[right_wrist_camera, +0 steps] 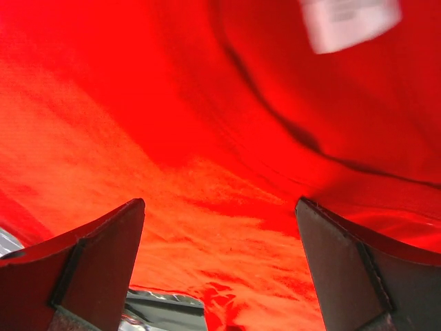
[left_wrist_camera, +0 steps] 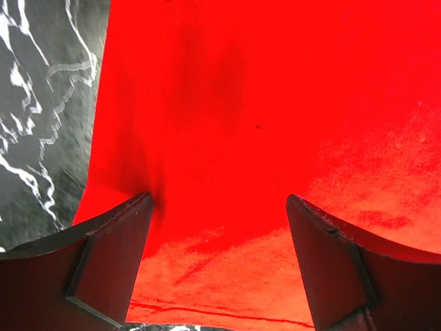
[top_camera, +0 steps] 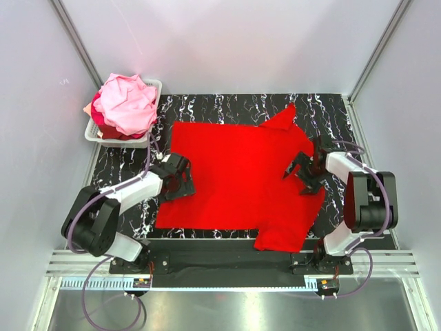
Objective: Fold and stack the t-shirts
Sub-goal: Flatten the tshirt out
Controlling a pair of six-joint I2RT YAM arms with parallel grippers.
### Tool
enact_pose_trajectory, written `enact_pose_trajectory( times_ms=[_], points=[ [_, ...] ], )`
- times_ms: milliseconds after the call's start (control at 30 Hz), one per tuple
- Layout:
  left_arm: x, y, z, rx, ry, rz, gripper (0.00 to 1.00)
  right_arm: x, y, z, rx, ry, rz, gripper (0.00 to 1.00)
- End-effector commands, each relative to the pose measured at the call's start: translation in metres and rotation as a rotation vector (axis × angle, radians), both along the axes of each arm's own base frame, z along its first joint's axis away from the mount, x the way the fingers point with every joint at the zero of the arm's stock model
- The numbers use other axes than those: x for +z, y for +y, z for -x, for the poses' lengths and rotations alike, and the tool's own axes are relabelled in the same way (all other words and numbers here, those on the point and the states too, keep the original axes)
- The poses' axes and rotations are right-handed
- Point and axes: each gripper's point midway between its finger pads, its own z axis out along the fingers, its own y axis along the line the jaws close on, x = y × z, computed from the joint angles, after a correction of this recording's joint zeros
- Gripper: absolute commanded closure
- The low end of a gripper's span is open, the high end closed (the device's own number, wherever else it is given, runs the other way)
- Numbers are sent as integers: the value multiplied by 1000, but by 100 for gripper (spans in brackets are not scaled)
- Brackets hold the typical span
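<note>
A bright red t-shirt point(top_camera: 238, 176) lies spread flat on the black marbled table point(top_camera: 227, 107), sleeves pointing to the back and to the front. My left gripper point(top_camera: 185, 181) is open at the shirt's left hem. In the left wrist view its jaws point(left_wrist_camera: 219, 200) stand wide apart just above the red cloth point(left_wrist_camera: 262, 103), with nothing between them. My right gripper point(top_camera: 295, 172) is open over the neck end of the shirt, and its jaws point(right_wrist_camera: 220, 201) straddle wrinkled red fabric point(right_wrist_camera: 172, 124) without pinching it. A white neck label point(right_wrist_camera: 351, 21) shows ahead of it. More t-shirts point(top_camera: 127, 103), pink and peach, are heaped at the back left.
The heap of shirts fills a white slotted basket point(top_camera: 156, 85) at the table's back left corner. White enclosure walls stand close on three sides. Both arm bases sit on the rail point(top_camera: 227, 262) at the near edge. Bare table shows behind the shirt and left of its hem point(left_wrist_camera: 41, 138).
</note>
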Motion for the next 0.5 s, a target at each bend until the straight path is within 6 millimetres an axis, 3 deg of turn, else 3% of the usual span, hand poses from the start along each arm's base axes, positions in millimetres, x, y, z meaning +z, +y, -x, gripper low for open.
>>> enact_pose_trajectory(
  times_ms=[0,133,233,367,433,467],
  points=[
    [-1,-6,20,20,-2,13,16,-5,-26,20,-100,50,44,1],
    [9,-22,51,-13,-2,18,16,9,-61,35,-233,37,87,0],
    [24,-34,73,-33,-25,46,16,35,-83,44,-304,-30,162,0],
    [61,-43,85,-53,-93,82,16,73,-89,46,-364,-118,183,0],
    [84,-38,90,-75,-123,80,15,97,-80,36,-360,-207,128,0],
    [97,-34,87,-77,-165,77,15,115,-78,22,-343,-288,109,0]
  ],
)
